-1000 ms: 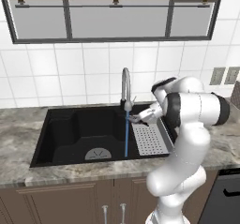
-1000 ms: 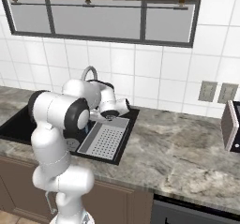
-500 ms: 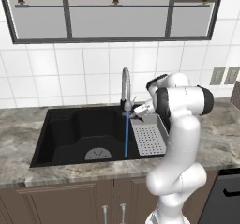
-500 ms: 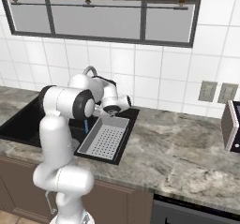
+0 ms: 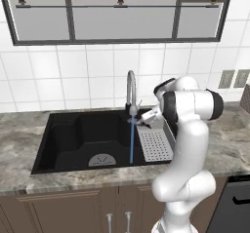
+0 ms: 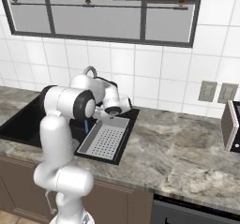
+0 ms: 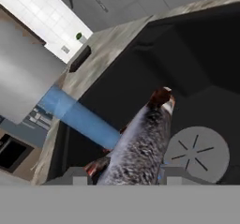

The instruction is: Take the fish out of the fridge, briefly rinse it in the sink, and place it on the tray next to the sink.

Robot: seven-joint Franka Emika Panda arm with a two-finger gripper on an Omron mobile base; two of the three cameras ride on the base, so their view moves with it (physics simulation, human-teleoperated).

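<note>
And here's the gripper (image 7: 123,174) over the sink (image 5: 73,134), its 2 fingertips (image 7: 75,175) clamped on the fish (image 7: 140,141), 1 tip pressed against each flank of the speckled grey-brown body. In the hand view the fish runs from 6 o'clock up toward 1 o'clock, its dark reddish head end out over the black basin, a reddish fin poking out at 8 o'clock near the left tip. A blue stream of water (image 7: 79,117) crosses from 9 o'clock and meets the fish's side about midway along the body. The round grey drain (image 7: 199,155) sits at 4 o'clock, below and beyond the fish.

Switch to the left base view: the white arm bends from 5 o'clock up and over, with the gripper (image 5: 141,121) right at the spout of the chrome tap (image 5: 130,90). The blue stream (image 5: 132,139) drops straight down into the basin, landing just beside the drain (image 5: 102,160). The fish itself is too small to make out here.

At 3 o'clock of the stream lies the perforated grey tray (image 5: 155,144), set at the basin's right end against the marbled counter (image 5: 229,139).

From the right base view, the tray (image 6: 104,138) lies just in front of the wrist, and the gripper is tucked behind the forearm.
</note>
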